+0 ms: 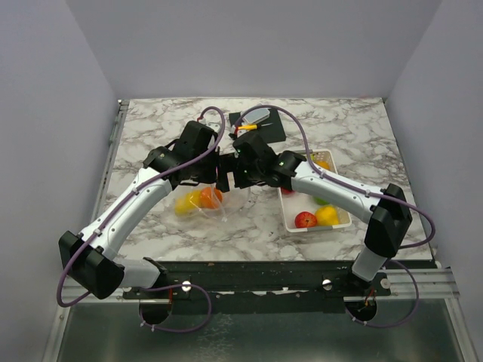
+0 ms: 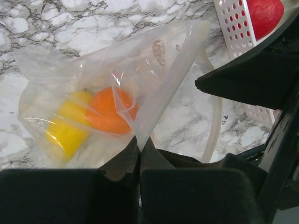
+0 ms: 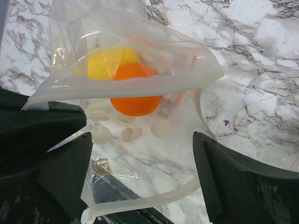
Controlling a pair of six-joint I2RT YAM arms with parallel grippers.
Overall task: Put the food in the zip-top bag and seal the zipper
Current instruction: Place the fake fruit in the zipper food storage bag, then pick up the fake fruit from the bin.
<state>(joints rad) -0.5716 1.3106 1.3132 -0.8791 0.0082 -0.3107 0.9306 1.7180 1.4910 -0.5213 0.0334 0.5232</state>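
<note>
The clear dotted zip-top bag (image 1: 205,205) lies left of centre with its mouth held open. Inside it are an orange fruit (image 3: 133,88) and a yellow fruit (image 3: 108,63), which also show in the left wrist view as orange (image 2: 110,109) and yellow (image 2: 70,123). My left gripper (image 2: 138,142) is shut on the bag's upper edge and lifts it. My right gripper (image 3: 142,158) is open and empty just above the bag's mouth. The pale zipper (image 3: 140,207) curves between its fingers. In the top view the two grippers, left (image 1: 221,181) and right (image 1: 240,179), are close together.
The white slatted basket (image 1: 338,224) stands to the right and holds red (image 1: 306,219), yellow (image 1: 327,215), green and orange fruits. Its corner shows in the left wrist view (image 2: 236,23). A black board (image 1: 273,130) with a knife lies at the back centre.
</note>
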